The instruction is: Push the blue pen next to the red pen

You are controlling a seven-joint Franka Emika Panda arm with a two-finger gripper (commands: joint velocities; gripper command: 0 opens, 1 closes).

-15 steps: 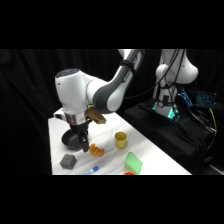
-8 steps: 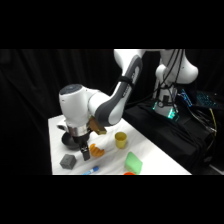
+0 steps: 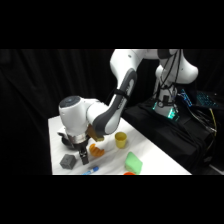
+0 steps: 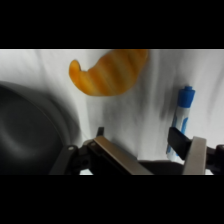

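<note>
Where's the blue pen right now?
In the wrist view the blue pen lies at the right, by one gripper finger, right of the orange lump.

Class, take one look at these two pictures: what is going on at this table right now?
A white robot arm reaches over the white table with its gripper lowered close to the surface. In the wrist view the blue pen lies right beside one of the fingers, ready to be pushed; nothing is held. An orange ridged piece lies just beyond. The side view also shows a grey cube, a yellow cup and a green block around the gripper. The red pen is only a sliver at the table's near edge.
</note>
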